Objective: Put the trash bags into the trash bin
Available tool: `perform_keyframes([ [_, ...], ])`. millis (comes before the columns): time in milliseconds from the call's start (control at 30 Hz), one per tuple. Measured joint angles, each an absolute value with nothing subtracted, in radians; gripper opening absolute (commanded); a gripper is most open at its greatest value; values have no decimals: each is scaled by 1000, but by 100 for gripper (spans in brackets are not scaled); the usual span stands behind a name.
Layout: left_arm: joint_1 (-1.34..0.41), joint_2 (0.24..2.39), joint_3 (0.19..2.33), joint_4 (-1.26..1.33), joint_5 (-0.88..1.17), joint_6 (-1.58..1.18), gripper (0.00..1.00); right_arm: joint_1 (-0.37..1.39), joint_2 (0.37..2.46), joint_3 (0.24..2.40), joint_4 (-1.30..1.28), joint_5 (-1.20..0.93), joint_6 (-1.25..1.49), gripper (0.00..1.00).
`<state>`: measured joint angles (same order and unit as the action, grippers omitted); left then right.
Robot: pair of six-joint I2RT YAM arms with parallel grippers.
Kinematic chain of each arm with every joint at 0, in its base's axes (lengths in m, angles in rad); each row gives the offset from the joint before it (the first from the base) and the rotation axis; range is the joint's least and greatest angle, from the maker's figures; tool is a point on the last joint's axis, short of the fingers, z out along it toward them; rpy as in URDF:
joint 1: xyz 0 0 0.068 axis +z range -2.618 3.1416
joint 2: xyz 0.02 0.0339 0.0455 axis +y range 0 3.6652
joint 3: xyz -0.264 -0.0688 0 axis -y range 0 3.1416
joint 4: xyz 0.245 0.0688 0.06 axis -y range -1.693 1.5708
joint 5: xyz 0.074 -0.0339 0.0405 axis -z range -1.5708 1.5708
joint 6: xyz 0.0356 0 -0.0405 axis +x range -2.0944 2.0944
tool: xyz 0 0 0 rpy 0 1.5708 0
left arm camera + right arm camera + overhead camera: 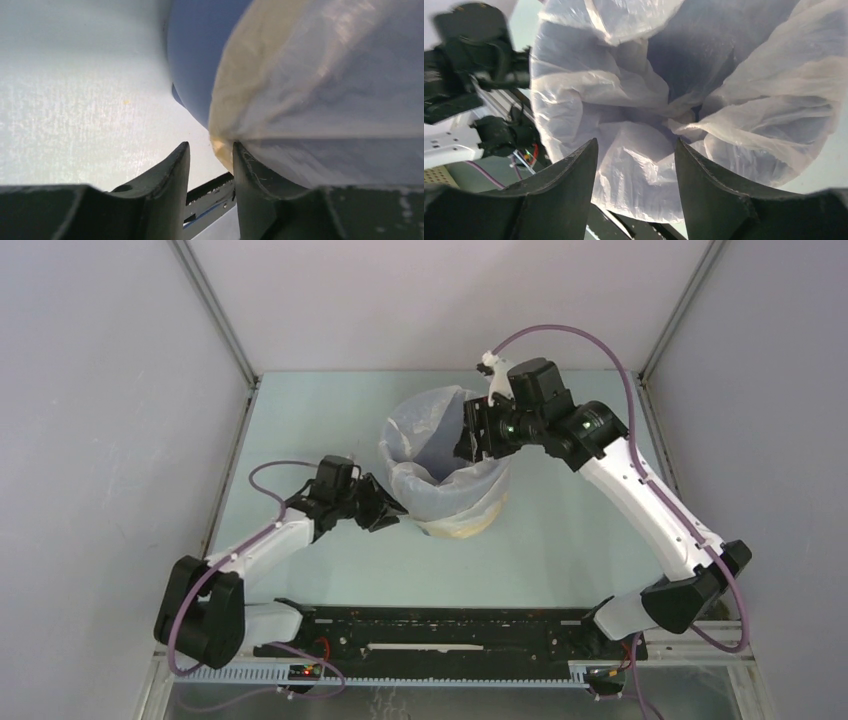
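The trash bag [425,488] lines the round bin in mid-table; its white plastic is folded over the rim and hangs down the outside, and its yellow band [470,523] sits low on the wall. The blue bin wall [197,60] shows bare in the left wrist view, beside the bag [325,75]. My left gripper [393,512] is open at the bin's lower left side; its right finger [250,170] touches the band's edge and nothing sits between the jaws. My right gripper [468,445] is open over the right rim, above the crumpled bag [624,100] inside the bin.
Grey walls close in the table [560,540] at the left, back and right. A black rail [450,630] runs along the near edge between the arm bases. The left arm [474,50] shows in the right wrist view.
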<state>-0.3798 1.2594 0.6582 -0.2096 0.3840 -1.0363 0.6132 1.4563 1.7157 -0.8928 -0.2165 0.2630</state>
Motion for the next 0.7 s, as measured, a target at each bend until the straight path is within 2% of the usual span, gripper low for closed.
perform_keyframes([
  [200,-317,1081,657,-296,386,-981,66,591,1419,1613,-889,-239,261,71],
  [433,-104,859,658,-342,368,-950,78,498,1315,1555,-842,-357,320,76],
  [500,-89,871,659,-322,370,-958,83,431,1258,1504,-795,-424,361,76],
  [700,-84,1060,686,-202,402,-1035,89,196,1065,1315,-774,-565,436,75],
])
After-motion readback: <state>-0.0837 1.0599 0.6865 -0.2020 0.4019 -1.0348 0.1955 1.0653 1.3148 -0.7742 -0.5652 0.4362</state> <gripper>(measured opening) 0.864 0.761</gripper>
